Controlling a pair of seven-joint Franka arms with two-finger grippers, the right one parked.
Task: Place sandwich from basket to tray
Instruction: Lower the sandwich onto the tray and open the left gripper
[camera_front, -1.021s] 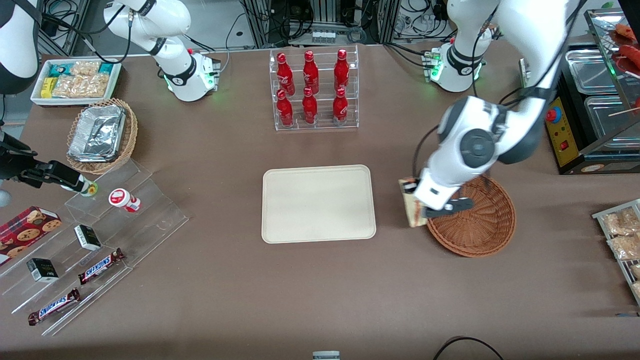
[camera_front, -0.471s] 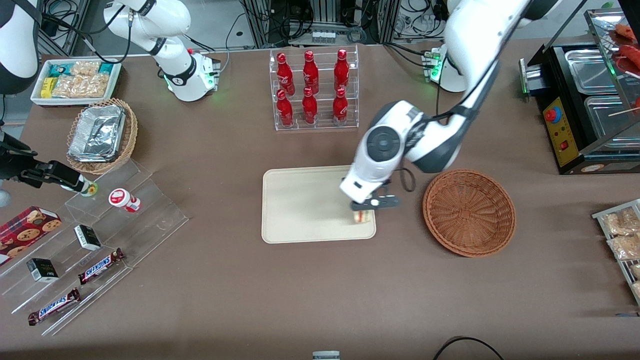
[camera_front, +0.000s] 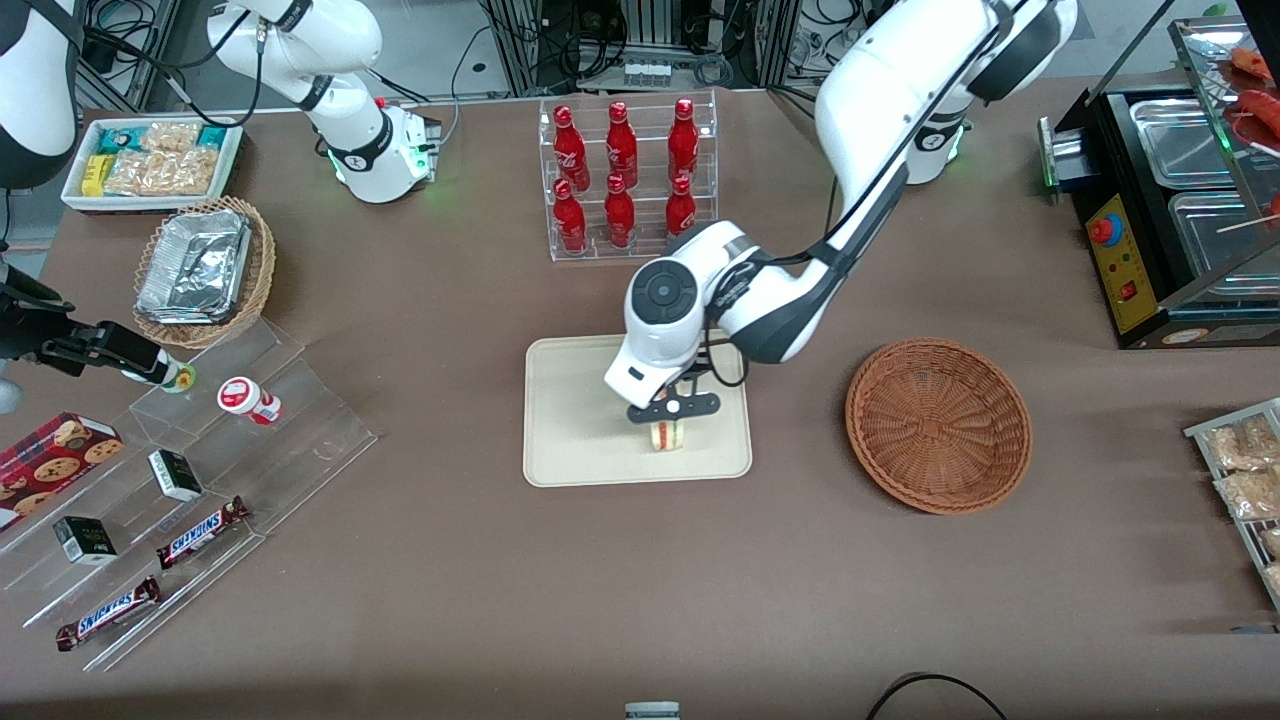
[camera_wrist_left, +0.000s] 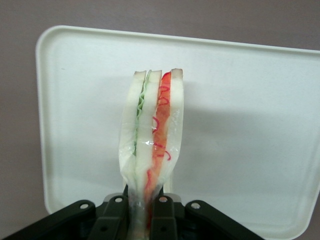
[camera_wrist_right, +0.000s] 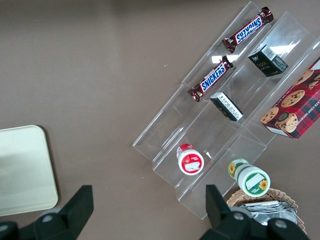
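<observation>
1. Tray: mid-tabletop, nearer the front camera than the bottle rack. Position unchanged from the two earlier frames.
2. Claw: above roughly the middle of the tray, pinching the sandwich. One second ago it was at the basket's rim; half a second ago at the tray's edge nearest the basket; now farther in over the tray.
3. Sandwich: out of the basket, over the tray, hanging below the claw. Contact with the tray surface cannot be told.
4. Basket: nothing in it, beside the tray toward the working arm's end. It has not shifted.
5. Front view: only a small pale piece of the sandwich shows under the claw.
6. Left wrist view: sandwich clamped at its narrow end between the fingers, cut edge facing the camera; white bread layers, green and red filling, clear wrap; tray lies under it.
7. Right wrist view: a tray corner and clear stepped shelves with candy bars; no sandwich there.
</observation>
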